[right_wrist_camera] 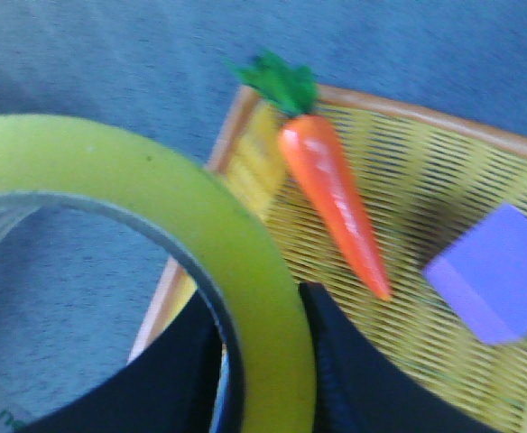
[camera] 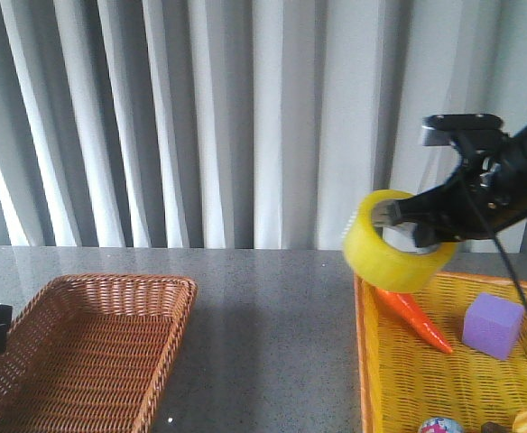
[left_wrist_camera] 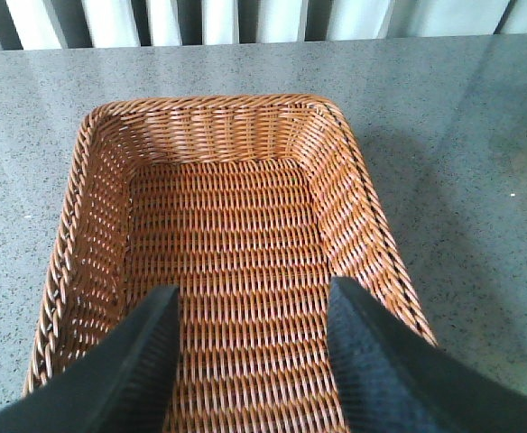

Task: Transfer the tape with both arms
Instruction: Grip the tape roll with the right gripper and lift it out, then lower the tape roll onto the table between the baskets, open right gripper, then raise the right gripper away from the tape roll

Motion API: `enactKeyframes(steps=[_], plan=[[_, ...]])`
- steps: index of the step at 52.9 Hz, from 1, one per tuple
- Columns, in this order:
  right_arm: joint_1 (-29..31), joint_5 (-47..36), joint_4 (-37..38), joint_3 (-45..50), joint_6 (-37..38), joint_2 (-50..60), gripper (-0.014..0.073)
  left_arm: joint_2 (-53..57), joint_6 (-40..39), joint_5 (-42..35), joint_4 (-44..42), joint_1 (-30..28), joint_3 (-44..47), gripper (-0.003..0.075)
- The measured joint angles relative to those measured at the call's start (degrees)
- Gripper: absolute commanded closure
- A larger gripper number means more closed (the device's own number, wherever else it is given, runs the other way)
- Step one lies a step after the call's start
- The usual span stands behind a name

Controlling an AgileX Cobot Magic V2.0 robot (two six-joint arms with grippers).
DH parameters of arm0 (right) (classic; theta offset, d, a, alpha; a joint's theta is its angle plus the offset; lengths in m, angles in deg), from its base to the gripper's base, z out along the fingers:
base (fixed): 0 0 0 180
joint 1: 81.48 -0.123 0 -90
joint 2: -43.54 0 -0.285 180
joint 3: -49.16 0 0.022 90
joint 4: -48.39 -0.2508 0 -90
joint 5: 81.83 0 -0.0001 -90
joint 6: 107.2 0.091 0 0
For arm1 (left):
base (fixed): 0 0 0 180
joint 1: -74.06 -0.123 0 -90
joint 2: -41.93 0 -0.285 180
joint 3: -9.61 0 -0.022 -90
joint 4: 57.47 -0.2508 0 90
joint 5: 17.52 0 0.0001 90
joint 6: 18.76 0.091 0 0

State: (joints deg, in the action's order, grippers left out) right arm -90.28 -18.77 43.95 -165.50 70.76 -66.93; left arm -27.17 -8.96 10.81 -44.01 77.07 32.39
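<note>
Right gripper (camera: 406,219) pinched the tape (camera: 392,240) wall, one finger inside the core, above the yellow basket (camera: 363,361). Roll looked light, stiff, slick-faced; wall grip suits it. Left gripper (left_wrist_camera: 250,347) stood open.

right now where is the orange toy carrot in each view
Front view: the orange toy carrot with green leaves lies in the yellow wicker basket at lower right, just under the held roll of yellow packing tape.
Left wrist view: not in it.
Right wrist view: upper centre, leaves at the basket's rim.
Shared landmark: the purple foam block beside it.
</note>
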Motion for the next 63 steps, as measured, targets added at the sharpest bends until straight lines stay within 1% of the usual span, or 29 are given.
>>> enactKeyframes(steps=[9,15,19,26,38,44,50,59,63], plan=[[-11.0,-1.5,0.5,-0.3,-0.7,-2.9,0.0483,0.0,0.0,0.0,0.0,0.0,0.0,0.0364],[-16.7,-1.8,3.9,-0.3,0.3,-7.4,0.048,0.0,0.0,0.0,0.0,0.0,0.0,0.0364],[-19.0,-1.8,6.8,-0.3,2.4,-10.4,0.0479,0.0,0.0,0.5,0.0,0.0,0.0,0.0364],[-19.6,-1.8,9.5,-0.3,6.4,-14.5,0.0478,0.0,0.0,1.1,0.0,0.0,0.0,0.0364],[-18.8,-1.7,10.9,-0.3,7.4,-18.7,0.047,0.0,0.0,1.4,0.0,0.0,0.0,0.0364],[-18.8,-1.9,10.9,-0.3,7.5,-20.7,0.0442,0.0,0.0,1.8,0.0,0.0,0.0,0.0364],[-18.8,-2.3,10.9,-0.5,7.5,-22.2,0.0371,0.0,0.0,1.8,0.0,0.0,0.0,0.0364],[-18.8,-1.6,10.9,-3.0,7.5,-23.5,0.0221,0.0,0.0,1.8,0.0,0.0,0.0,0.0364],[-18.8,-1.1,10.7,-4.3,7.5,-23.5,0.0169,0.0,0.0,1.9,0.0,0.0,0.0,0.0364]])
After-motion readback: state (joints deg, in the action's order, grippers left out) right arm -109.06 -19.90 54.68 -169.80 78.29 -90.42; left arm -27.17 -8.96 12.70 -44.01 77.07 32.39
